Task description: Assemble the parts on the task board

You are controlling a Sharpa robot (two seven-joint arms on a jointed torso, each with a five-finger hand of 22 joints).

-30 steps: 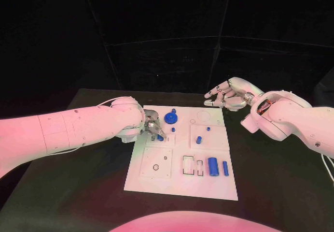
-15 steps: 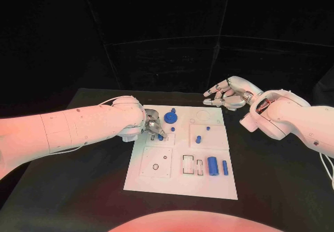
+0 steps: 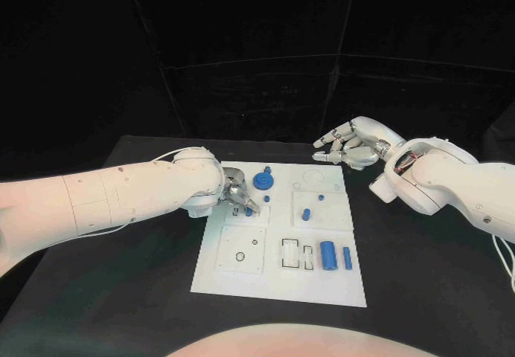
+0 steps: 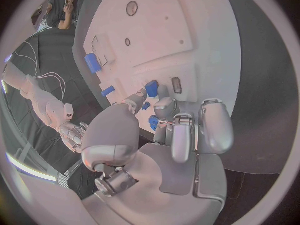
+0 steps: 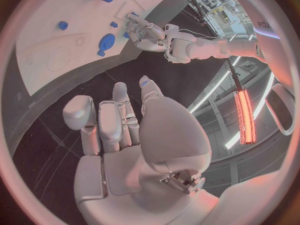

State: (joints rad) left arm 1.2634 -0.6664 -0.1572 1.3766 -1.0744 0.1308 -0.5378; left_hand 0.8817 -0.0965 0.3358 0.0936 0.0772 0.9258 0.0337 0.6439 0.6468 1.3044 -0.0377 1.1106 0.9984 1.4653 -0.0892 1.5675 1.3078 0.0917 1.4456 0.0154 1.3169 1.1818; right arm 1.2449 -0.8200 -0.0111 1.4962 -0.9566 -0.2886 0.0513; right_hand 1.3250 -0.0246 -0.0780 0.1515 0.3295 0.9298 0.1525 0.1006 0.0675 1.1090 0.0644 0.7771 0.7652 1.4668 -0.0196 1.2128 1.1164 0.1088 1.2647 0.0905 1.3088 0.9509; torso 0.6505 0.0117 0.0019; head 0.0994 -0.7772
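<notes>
The white task board (image 3: 281, 279) lies in the middle of the black table. My left hand (image 3: 236, 195) is low over the board's far left part and holds nothing, its thumb and fingers above a small blue part (image 3: 247, 211) (image 4: 152, 88) that stands on the board beside a small slot (image 4: 176, 85). A blue gear-shaped part (image 3: 265, 181) (image 5: 106, 41) sits just beyond it. My right hand (image 3: 349, 145) hovers past the board's far right corner, fingers partly curled, holding nothing.
A blue peg (image 3: 306, 216) and a smaller one (image 3: 320, 198) stand on the board's right side. A thick blue cylinder (image 3: 328, 255) and a thin one (image 3: 347, 258) lie nearer me, next to rectangular recesses (image 3: 292, 253). Black table surrounds the board.
Both arms stay almost where they were. The right hand has drifted slightly farther back; the left hand is still above the small blue part at the same spot.
</notes>
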